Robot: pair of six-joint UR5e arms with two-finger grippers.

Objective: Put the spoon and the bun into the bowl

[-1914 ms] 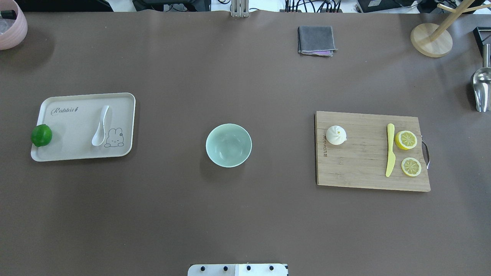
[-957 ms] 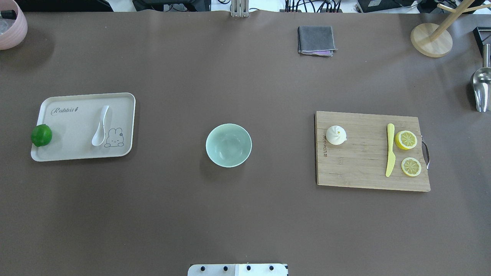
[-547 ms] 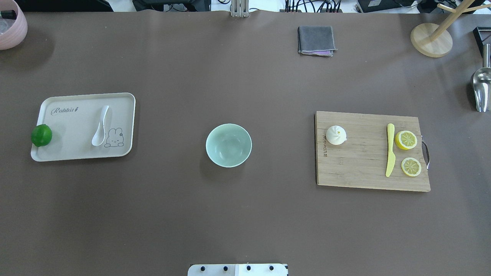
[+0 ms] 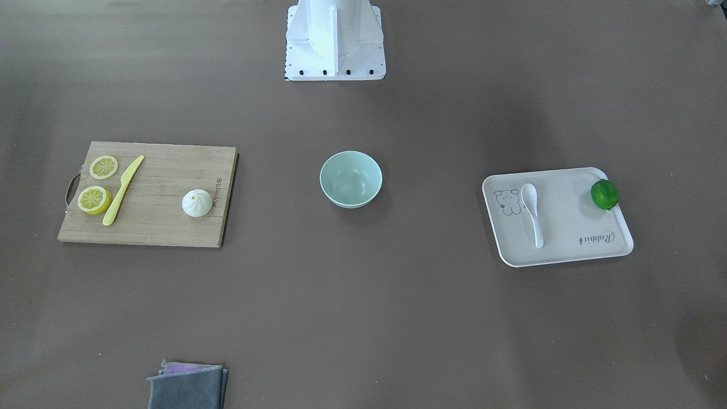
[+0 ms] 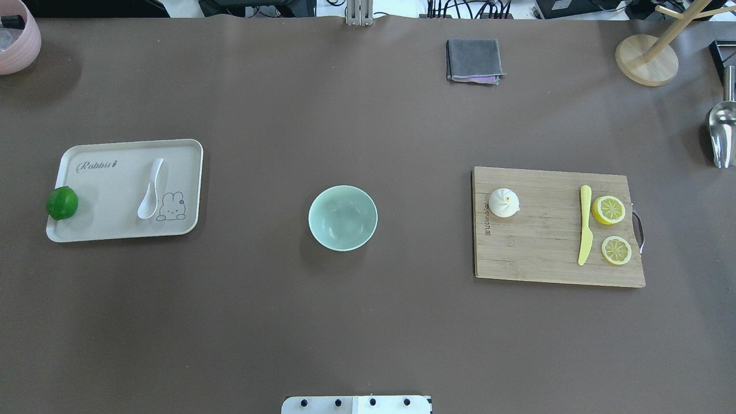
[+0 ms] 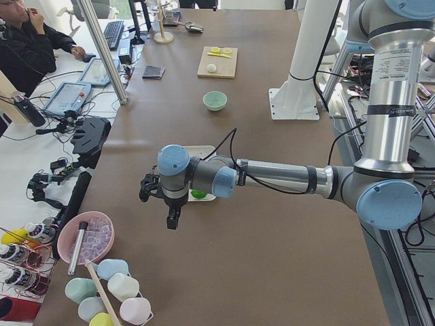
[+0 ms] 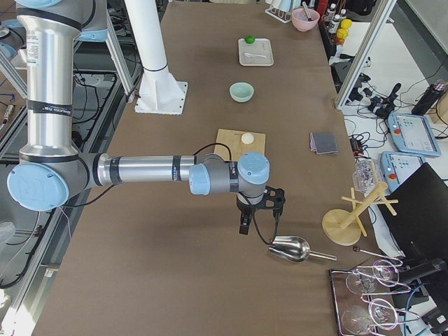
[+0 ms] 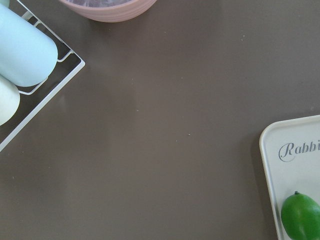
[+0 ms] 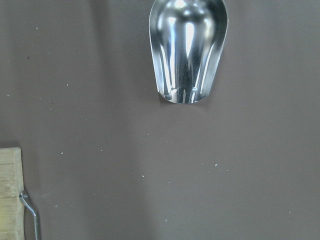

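**Worktop (image 5: 368, 322), brown. Your items as they lie:**

- **Bowl (image 5: 342, 217)**, pale mint green. It stands upright at the centre with its inside bare, between the tray and the board and well apart from both.
- **Spoon (image 5: 150, 190)**, white. You will find it flat on the cream tray (image 5: 109, 195) at the robot's left. Its scoop points toward the robot, just beside the printed rabbit.
- **Lime (image 5: 61, 202)**, green. It sits at the tray's outer edge, apart from the spoon.
- **Bun (image 5: 503, 202)**, white with a pleated top. It sits on the wooden board (image 5: 540, 253) at the robot's right, near the board edge that faces the bowl.
- **Knife (image 5: 585, 224)**, yellow-green. It lies farther out on the same board, with two lemon slices (image 5: 608, 209) just beside it on the outer side.
- **Cloth (image 5: 473, 60)**, grey and folded, lies at the far edge.
- **Scoop (image 9: 188, 47)**, metal, lies at the robot's right end, beyond the board.
- **Left fingers (image 6: 172, 219)** hang above the worktop past the tray's outer end. Their wrist camera looks down on the lime and a tray corner. You cannot tell whether they are apart or together.
- **Right fingers (image 7: 243, 225)** hang over bare worktop between the board and the scoop. You cannot tell here either whether they are apart or together.
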